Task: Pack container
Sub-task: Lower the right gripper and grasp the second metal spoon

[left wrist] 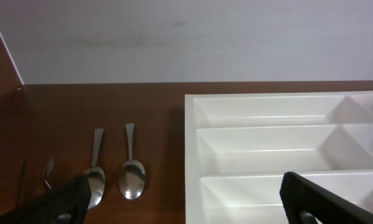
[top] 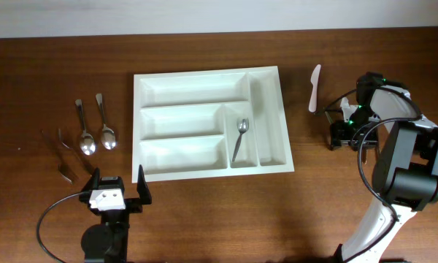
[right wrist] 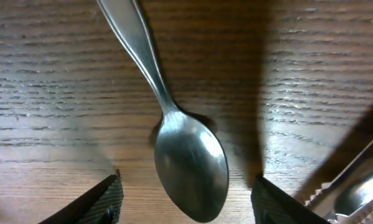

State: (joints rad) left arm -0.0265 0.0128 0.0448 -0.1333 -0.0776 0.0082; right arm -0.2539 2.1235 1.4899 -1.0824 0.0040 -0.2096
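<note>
Two spoons (top: 106, 130) lie at the counter's (top: 204, 212) left. The left claw (top: 117, 179) is spread wide near the container's front-left corner. The white container (top: 181, 104) sits mid-counter, with one spoon (top: 240, 136) in its shorter narrow compartment. At the right, the right claw (right wrist: 185, 196) is spread, with another spoon (right wrist: 189, 158) between its fingers.

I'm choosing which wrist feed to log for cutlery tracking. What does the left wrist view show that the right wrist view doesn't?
Only left wrist: the white container, its visible compartments empty, two spoons side by side left of it, a fork, and the pale wall. Only right wrist: one spoon close up, its bowl between the jaws, and other cutlery at the lower right corner. Both: the wooden table and that arm's dark jaws, open, at the bottom edge.
</note>
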